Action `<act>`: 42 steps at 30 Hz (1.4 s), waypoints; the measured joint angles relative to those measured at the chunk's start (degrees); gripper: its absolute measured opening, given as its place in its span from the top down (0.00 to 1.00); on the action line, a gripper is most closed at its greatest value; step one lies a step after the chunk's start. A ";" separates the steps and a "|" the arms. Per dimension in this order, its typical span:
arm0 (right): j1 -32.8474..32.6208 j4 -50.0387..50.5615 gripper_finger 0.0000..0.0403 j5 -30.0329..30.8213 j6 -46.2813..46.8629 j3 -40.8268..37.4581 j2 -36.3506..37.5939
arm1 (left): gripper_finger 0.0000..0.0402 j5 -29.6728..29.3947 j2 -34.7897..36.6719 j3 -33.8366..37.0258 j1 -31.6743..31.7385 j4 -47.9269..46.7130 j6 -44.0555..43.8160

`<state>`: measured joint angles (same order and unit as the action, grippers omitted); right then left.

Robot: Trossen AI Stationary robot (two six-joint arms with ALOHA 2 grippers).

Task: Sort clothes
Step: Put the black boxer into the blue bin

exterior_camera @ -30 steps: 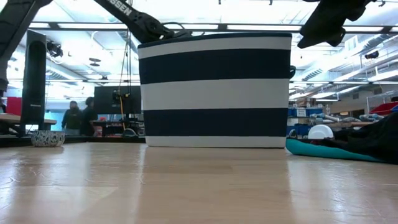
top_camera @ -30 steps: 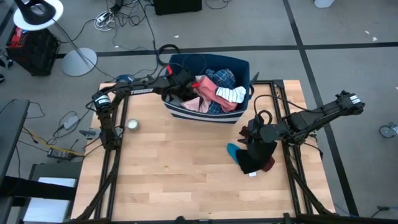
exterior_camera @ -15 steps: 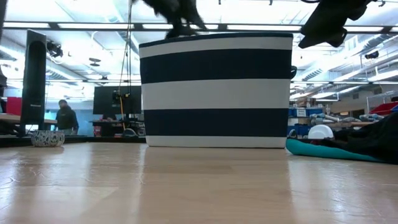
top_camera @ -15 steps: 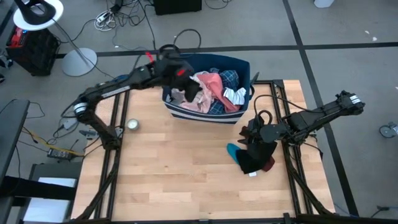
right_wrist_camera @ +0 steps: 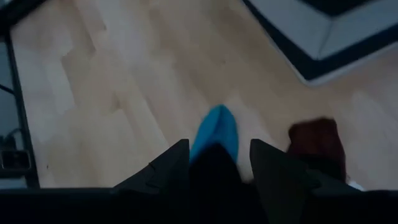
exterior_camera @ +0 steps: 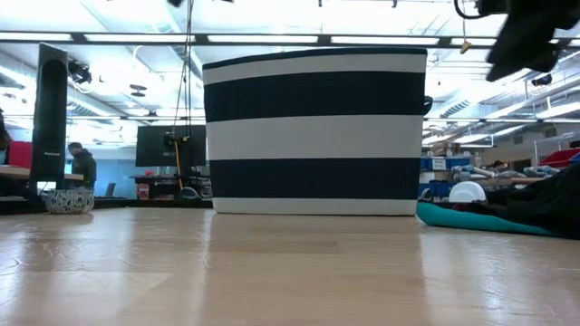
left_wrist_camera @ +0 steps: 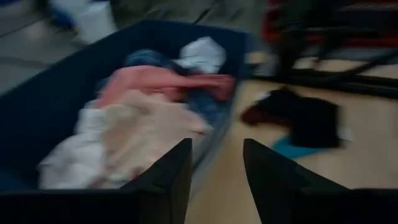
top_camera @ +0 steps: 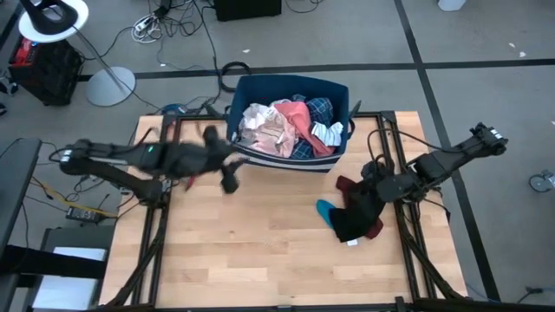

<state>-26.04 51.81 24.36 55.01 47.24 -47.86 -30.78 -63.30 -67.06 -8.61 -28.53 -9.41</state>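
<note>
Clothes fill the striped bin [top_camera: 286, 81] at the table's far side: a cream piece [top_camera: 260, 123], a pink one [top_camera: 297, 116], a blue plaid one [top_camera: 317, 107] and a white striped one [top_camera: 328, 133]. More clothes lie heaped on the table at the right: a black garment [top_camera: 351, 221], a maroon one [top_camera: 347, 185] and a teal one [top_camera: 324, 208]. My left gripper [top_camera: 230, 182] hangs open and empty over the table off the bin's near left corner, facing the bin [left_wrist_camera: 37, 106]. My right gripper [top_camera: 375, 187] hovers open above the heap, with the black garment [right_wrist_camera: 212, 177] below it.
A small bowl [top_camera: 184, 173] stands near the table's left edge. Bare wood stretches across the near half of the table [top_camera: 243, 251]. In the low view the bin [exterior_camera: 313, 136] blocks the middle, and people stand in the room behind at the left.
My left gripper has swung out of the bin's left end, up and toward the table's near left, staying open. The cream piece now lies uncovered in the bin. My right gripper has shifted a little toward the table's right edge and rolled, uncovering the maroon garment.
</note>
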 joint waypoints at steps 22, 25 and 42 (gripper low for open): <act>-0.48 -4.06 0.58 -15.30 25.40 -18.18 -9.72 | 0.63 -1.21 22.00 46.09 -12.48 38.18 -1.27; 0.48 -10.77 0.59 -15.37 25.83 -21.92 -11.37 | 0.63 -1.14 22.11 48.59 -12.49 40.51 -1.20; 0.17 25.06 0.98 -2.49 19.69 12.92 -10.25 | 0.63 -1.94 22.13 50.18 -12.41 41.08 2.37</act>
<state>-25.87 76.87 21.87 74.70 60.16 -58.11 -32.71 -41.17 -16.88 -21.02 12.56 -7.04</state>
